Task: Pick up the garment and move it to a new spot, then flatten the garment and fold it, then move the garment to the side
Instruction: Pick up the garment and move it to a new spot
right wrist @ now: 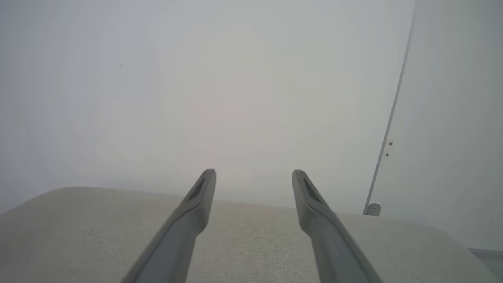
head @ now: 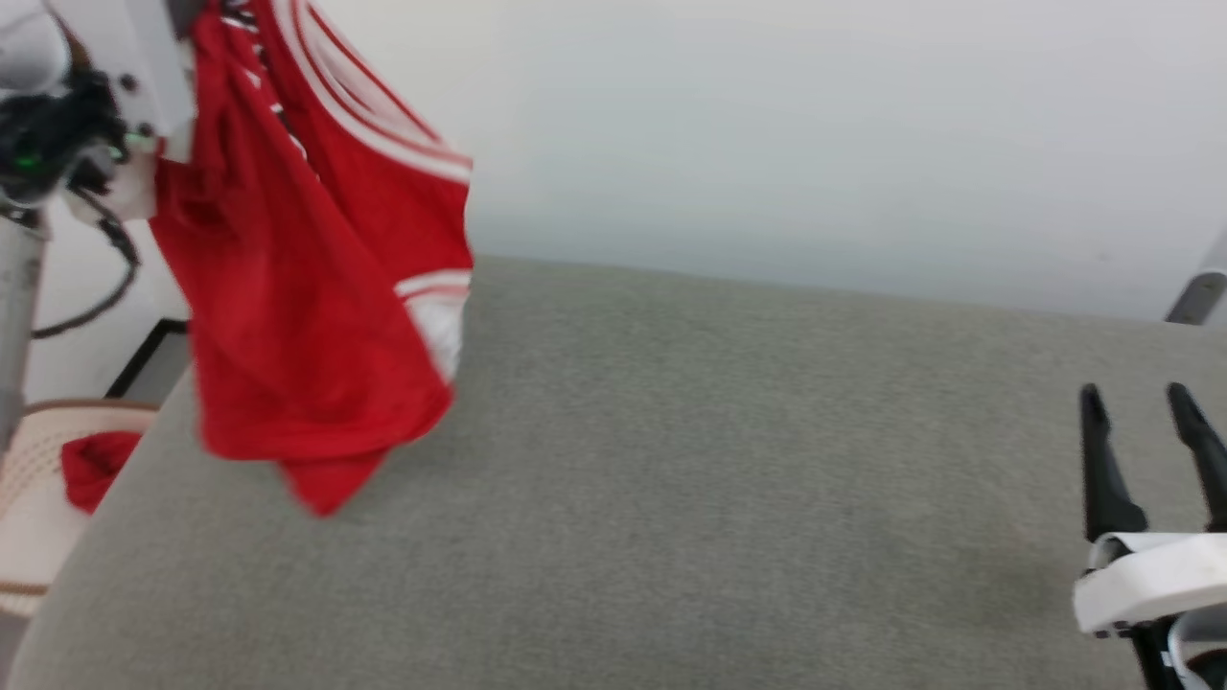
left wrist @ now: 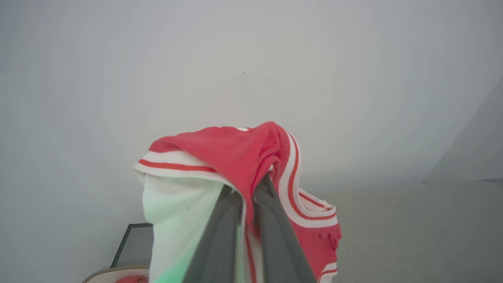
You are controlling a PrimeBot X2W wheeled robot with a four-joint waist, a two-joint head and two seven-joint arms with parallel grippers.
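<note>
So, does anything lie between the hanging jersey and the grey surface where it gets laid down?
Nothing visible does. The jersey hangs from the shut left tool above the left end of the grey surface. A basket with a small red cloth sits beyond that edge; the open right tool stands far right.

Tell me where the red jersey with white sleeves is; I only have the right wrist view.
Observer: The large red jersey with white sleeves hangs in the air from the left jaws, which are shut on cloth beside its striped trim.
Operator: Is it over the seat?
Observer: Its lowest corner dangles above the left edge of the grey fabric-covered surface; I cannot tell whether it touches.
</note>
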